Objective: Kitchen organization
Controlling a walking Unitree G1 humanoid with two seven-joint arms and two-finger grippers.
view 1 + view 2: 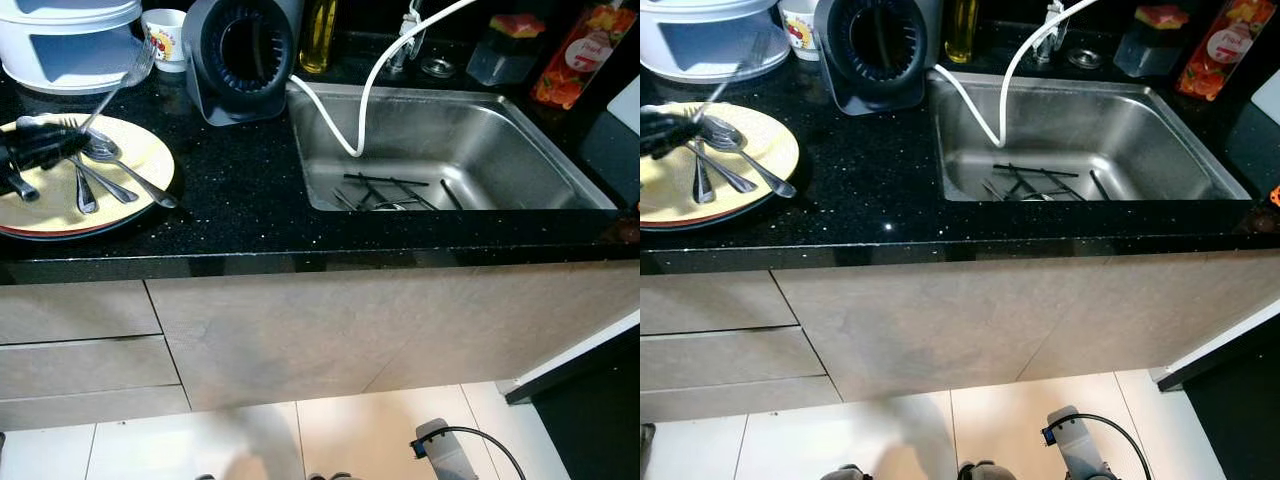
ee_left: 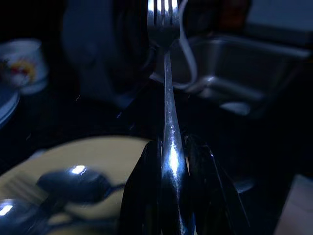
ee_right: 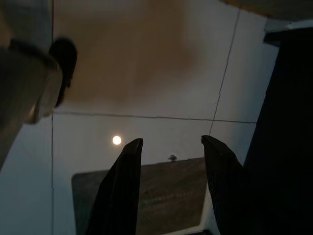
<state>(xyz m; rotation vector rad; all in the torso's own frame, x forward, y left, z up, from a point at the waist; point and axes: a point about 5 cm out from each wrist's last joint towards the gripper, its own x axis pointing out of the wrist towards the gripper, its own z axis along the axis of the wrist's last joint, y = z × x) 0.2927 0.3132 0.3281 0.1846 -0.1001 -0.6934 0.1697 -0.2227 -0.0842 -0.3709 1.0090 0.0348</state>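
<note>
I had the left pincer (image 1: 45, 148) over the yellow plate (image 1: 150, 150) at the left end of the black desk (image 1: 240, 215), its two black fingers (image 2: 142, 191) clamped on the handle of a fork (image 1: 118, 88). The fork stood tilted, tines up and away toward the white storage rack at the back. In the left wrist view the handle ran straight up between the fingers, tines (image 2: 163, 14) clear at the top, so the grip looked centred and low on the handle.

Spoons (image 1: 120, 165) and another fork lay crossed on the plate just beside my fingers, one spoon's handle reaching over the rim. The right pincer (image 3: 168, 188) hung idle by the floor tiles, fingers apart, holding nothing.

My read: the fork was bound for somewhere off the plate, likely the steel sink (image 1: 520, 150) to the right, where dark thin sticks (image 1: 385, 190) already lay at the bottom. To do it well I reckoned on lifting straight up first to clear the spoons, keeping the clamp firm since the long handle could pivot, then carrying it past the black round appliance (image 1: 240, 50) and the white hose (image 1: 365, 90) without snagging the tines.
</note>
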